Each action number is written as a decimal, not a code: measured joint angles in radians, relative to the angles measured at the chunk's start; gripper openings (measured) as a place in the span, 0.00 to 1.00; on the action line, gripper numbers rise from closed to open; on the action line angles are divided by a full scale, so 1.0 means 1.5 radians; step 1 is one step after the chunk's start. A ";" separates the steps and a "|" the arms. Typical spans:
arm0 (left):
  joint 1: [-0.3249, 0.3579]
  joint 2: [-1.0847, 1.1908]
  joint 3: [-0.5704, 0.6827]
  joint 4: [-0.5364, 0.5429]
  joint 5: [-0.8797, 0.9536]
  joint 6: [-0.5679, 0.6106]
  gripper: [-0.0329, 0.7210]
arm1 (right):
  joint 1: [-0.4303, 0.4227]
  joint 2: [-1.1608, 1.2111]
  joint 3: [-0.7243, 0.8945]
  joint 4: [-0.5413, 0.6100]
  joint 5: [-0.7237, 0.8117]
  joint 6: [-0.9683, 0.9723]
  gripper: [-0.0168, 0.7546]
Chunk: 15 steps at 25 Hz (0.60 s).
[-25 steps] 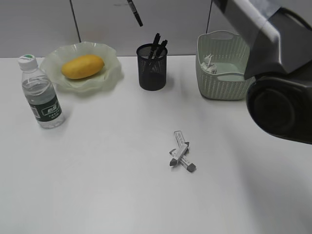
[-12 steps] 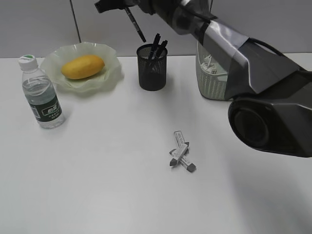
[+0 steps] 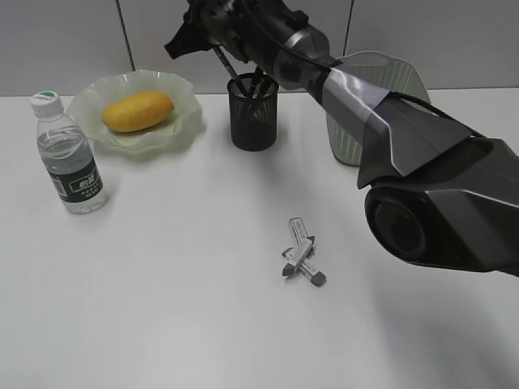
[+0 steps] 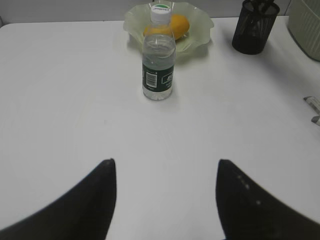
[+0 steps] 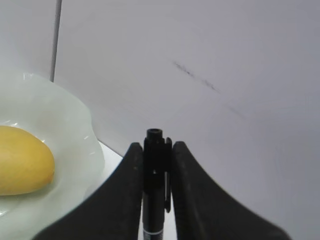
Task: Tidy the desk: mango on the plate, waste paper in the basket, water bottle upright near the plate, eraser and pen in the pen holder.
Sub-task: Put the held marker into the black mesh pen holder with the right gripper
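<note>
Even, diffuse overhead light falls on the white desk, bright without hard glare, so the water bottle, the pen holder and the erasers cast only faint, soft-edged shadows close to their bases. In the right wrist view the dark fingers and the pen clamped between them are soft and near-silhouetted, while the mango to their left shows a mild sheen and the wall beyond them is flat grey. In the left wrist view the two fingertips are blurred black shapes, and the desk ahead of them is sharper, its far edge slightly bowed
</note>
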 joint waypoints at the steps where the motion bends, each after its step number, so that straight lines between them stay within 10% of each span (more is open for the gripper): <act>1: 0.000 0.000 0.000 0.000 0.000 0.000 0.68 | 0.000 0.002 0.000 -0.002 0.000 0.000 0.21; 11: 0.000 0.000 0.000 0.000 0.000 0.000 0.64 | 0.001 0.009 0.000 -0.008 0.020 -0.024 0.22; 15: 0.000 0.000 0.000 0.000 0.000 0.000 0.64 | 0.001 0.009 0.000 -0.001 0.033 -0.039 0.40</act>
